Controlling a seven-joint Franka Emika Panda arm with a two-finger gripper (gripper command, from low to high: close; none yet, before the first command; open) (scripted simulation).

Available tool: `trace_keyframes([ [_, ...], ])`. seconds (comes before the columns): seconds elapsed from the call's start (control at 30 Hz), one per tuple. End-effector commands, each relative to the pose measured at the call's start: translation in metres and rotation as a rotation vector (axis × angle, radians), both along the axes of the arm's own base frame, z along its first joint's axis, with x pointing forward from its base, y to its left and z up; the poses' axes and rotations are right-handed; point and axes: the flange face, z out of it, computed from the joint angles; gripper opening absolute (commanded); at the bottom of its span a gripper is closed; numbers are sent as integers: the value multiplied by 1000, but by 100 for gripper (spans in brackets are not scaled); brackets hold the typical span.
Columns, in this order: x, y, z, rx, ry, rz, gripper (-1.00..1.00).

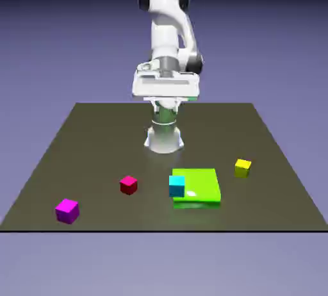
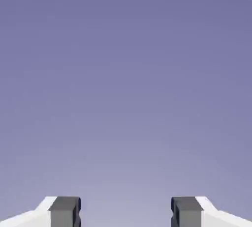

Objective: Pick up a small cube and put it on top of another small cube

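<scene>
Yellow cube (image 1: pixel 242 167) sits on the table (image 1: pixel 83 154), well apart from the gripper (image 2: pixel 126 213) and far below it, off toward the exterior view's right of the hand. It touches nothing.

Other items, largest first: the flat green block (image 1: pixel 200 187), below and forward of the hand; the cyan cube (image 1: pixel 177 185) touching the block's edge; the magenta cube (image 1: pixel 66 210), farthest out toward the exterior view's left; the red cube (image 1: pixel 128 184), between magenta and cyan.

Risks, as judged — the hand is raised high with its camera showing only backdrop, so the whole descent and alignment remain to be done. A descent that drifts from the cube's centre could nudge it aside instead of straddling it. The cyan cube and green block lie near enough to draw a mistaken approach — either would be the wrong pick.

Tool: jaws stand apart with clear backdrop between the fingertips (image 2: pixel 64 211). Nothing is held; nothing is touched.
</scene>
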Motion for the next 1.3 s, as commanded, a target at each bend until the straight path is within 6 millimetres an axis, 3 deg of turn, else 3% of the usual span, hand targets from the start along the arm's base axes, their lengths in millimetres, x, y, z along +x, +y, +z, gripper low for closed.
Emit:
trace_keyframes([
  [0.0,9,10,-5,-5,48,25,0],
  [0.3,66,111,-65,-98,470,239,0],
  [0.43,76,161,-98,-168,653,326,0],
  [0.6,75,224,-143,-279,874,425,0],
  [0.9,37,326,-229,-548,1249,562,0],
  [1.27,-59,417,-333,-984,1644,620,0],
])
